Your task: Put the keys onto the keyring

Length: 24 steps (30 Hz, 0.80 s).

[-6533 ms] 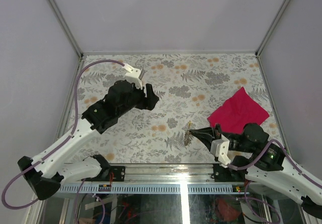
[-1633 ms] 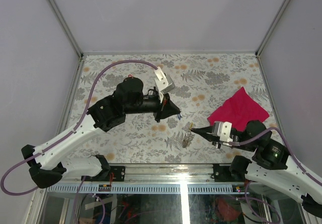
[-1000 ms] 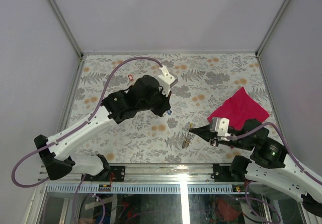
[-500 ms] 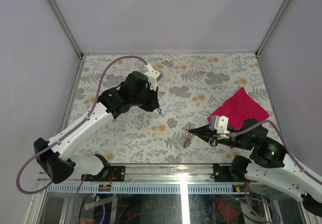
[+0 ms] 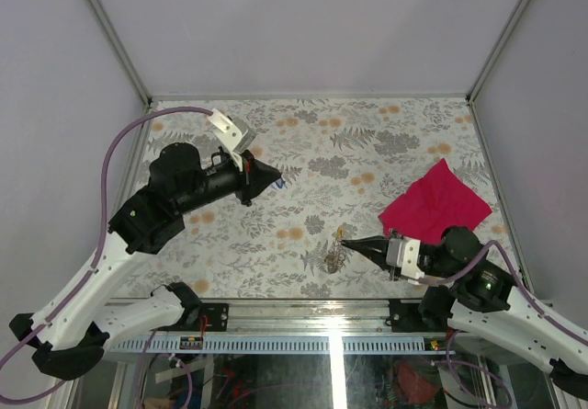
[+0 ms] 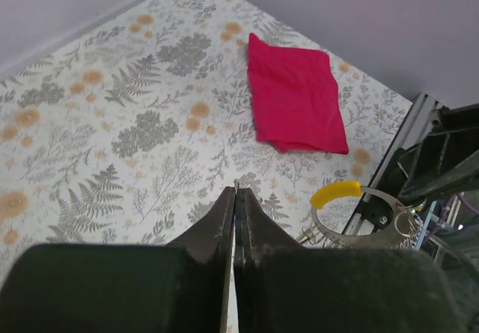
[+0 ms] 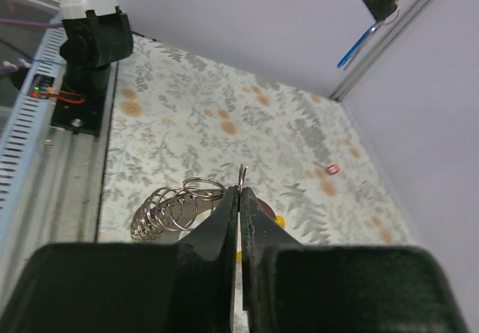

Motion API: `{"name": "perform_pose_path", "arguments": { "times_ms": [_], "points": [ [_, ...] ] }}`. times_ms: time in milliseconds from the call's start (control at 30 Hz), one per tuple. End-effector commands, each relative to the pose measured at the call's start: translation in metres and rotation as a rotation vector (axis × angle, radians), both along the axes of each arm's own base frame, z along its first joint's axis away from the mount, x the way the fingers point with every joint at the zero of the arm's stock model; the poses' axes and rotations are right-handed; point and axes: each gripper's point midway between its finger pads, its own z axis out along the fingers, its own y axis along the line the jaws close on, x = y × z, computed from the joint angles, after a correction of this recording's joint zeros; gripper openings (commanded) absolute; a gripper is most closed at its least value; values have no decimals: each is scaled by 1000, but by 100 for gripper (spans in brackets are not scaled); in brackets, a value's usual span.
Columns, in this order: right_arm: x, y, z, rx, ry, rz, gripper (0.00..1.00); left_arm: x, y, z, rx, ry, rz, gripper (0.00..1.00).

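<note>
Step in hand: bringing a key over to the ring, as I judge it; nothing is threaded yet.
Left gripper (image 5: pixel 276 182): fingers pressed together on a slim blue key (image 7: pixel 356 46), which hangs from the tips above the table (image 5: pixel 367 133), left of centre.
Right gripper (image 5: pixel 345 241): fingers pinched on the keyring (image 5: pixel 333 258), at the near edge around the middle. Its wrist view shows a sliver of metal standing up between the tips and the chain (image 7: pixel 174 207) of small rings trailing to the left. Whether the chain touches the table I cannot tell.
Yellow key (image 6: pixel 336 192): its head sits against the top of the loop, seemingly on the ring already.
Red key (image 7: pixel 333 169): flat on the table, well beyond the ring toward the far left, apart from both grippers.
Cloth (image 5: pixel 434 204): on the right, just beyond the right gripper, and not part of this step.
Relation that counts: the keyring lies to the right of the left gripper and nearer, well apart from it. The two grippers point roughly tip toward tip. The left arm has the key and the right arm has the ring — so the left one would have to travel right and near.
Key's long axis: on a slant, running down from the left fingertips.
Ring's opening: too fine to make out.
Risk: the key is thin and held by one end — it may swing or slip on contact.
</note>
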Motion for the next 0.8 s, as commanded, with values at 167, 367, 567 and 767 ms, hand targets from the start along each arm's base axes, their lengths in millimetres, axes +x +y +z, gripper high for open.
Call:
{"name": "perform_pose_path", "arguments": {
  "times_ms": [167,367,567,767],
  "points": [
    [10,-8,45,103,-452,-51,0,-42,-12,55,-87,-394,-288,0],
    [18,-17,52,78,-512,-113,0,-48,-18,66,-72,-499,-360,0],
    [19,-20,58,63,-510,-123,0,-55,-27,69,-58,-552,-450,0],
    [18,-16,73,90,-243,-121,1,-61,-48,64,-3,-578,-490,0]
  ]
}}
